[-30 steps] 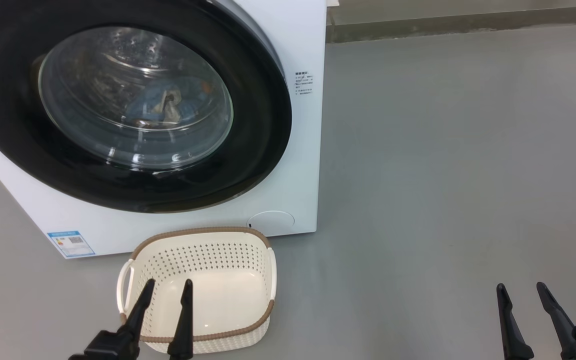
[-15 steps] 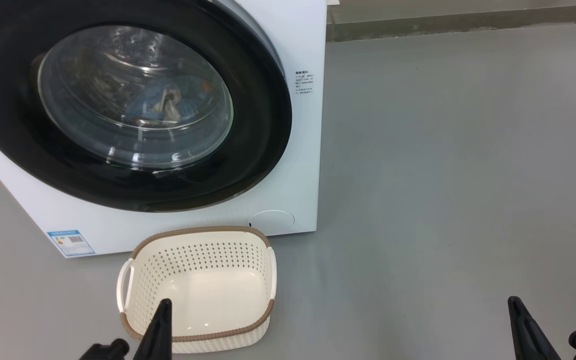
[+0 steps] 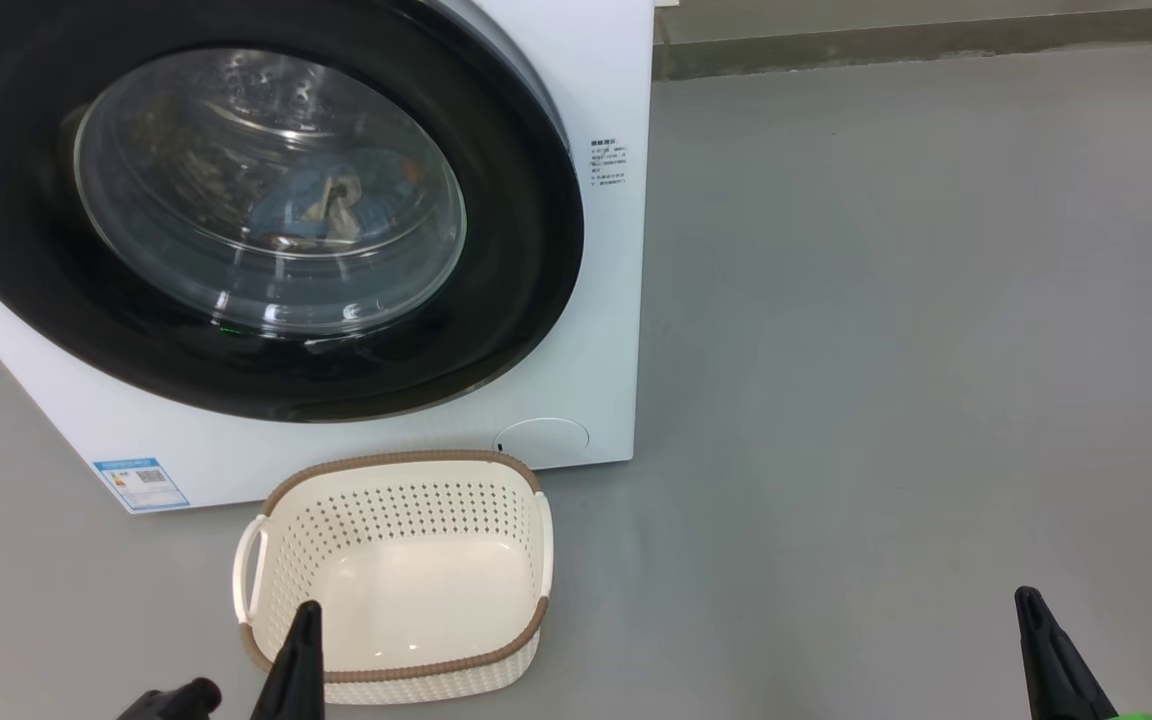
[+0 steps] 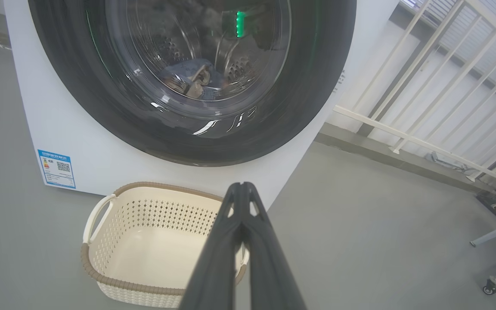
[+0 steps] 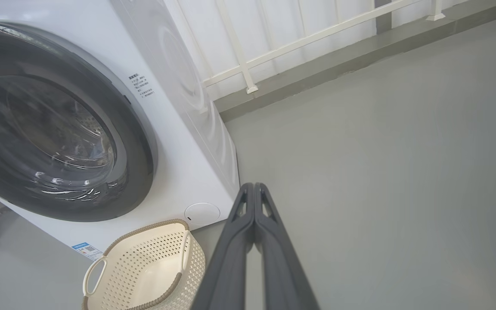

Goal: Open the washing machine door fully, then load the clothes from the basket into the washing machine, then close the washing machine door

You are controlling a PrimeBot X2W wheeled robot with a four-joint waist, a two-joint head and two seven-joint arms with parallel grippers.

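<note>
1. While both arms hang low before the washing machine (image 3: 606,330), the left gripper (image 3: 304,612) has its two dark fingers pressed together on nothing, and the right gripper (image 3: 1026,597) is likewise closed and empty.
2. Ahead of and above the left gripper's tip, the washing machine door (image 3: 236,260) sits flush against the white cabinet. It lies well off to the right gripper's left.
3. Behind the glass, beyond the left fingertips, the clothes (image 3: 336,197) lie bunched low in the drum (image 3: 266,90).
4. Just in front of the left gripper, the basket (image 3: 396,458) stands empty on the floor (image 3: 886,350), close to the machine's foot.
5. Judged from this layout, loading and closing both appear done, with little left for either arm.
6. Should the door need working again, it is likely rigid and fairly heavy, and its glossy black rim looks slippery for narrow fingers. The best purchase would be at the rim's free edge, though neither a handle nor the hinge can be made out.
7. Soft, light and limp, the clothes would take a pinch on a raised fold. The basket, probably light, stiff plastic, offers its white side handle (image 3: 248,575) nearest the left gripper.
</note>
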